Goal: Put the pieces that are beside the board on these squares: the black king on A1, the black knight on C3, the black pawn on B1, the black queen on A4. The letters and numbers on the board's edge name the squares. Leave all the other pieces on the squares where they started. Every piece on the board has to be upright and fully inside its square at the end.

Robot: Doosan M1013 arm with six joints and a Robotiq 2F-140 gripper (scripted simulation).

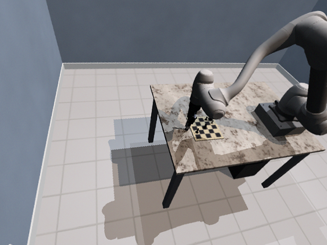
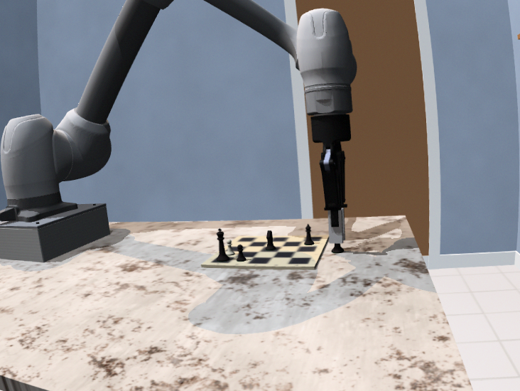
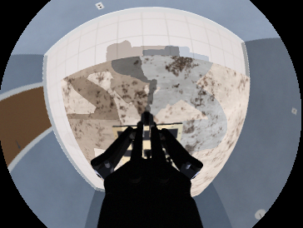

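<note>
tool clamped on a black piece just off the board

top view: the tool (image 1: pixel 188 125) hangs straight down at the 9 o'clock edge of the board (image 1: pixel 207 129), over the marbled surface (image 1: pixel 249 146). the piece it grips is too small and dark to make out here; it merges with the fingers. a few black pieces stand on the board, their kinds unreadable from this height.

exterior view: the tool (image 2: pixel 336 235) points down beside the board (image 2: pixel 268 256), at its 3 o'clock side. its fingers are closed together on a black piece (image 2: pixel 337 248); only the round foot shows below the fingertips, resting on or just above the surface (image 2: pixel 252 319), which one i cannot tell. the upper part is hidden between the fingers, so its kind stays unclear. on the board stand a tall black king (image 2: pixel 220 246), a black pawn (image 2: pixel 240 253), a small white piece (image 2: pixel 229 247) half hidden behind them, and two more black pieces (image 2: pixel 269 240) (image 2: pixel 308 234).

wrist view: the tool (image 3: pixel 147 123) fills the lower middle as a dark shape, fingertips drawn nearly together. the gripped piece is lost in the blackness, and the board (image 3: pixel 124 131) shows only as slivers beside the fingers.
</note>
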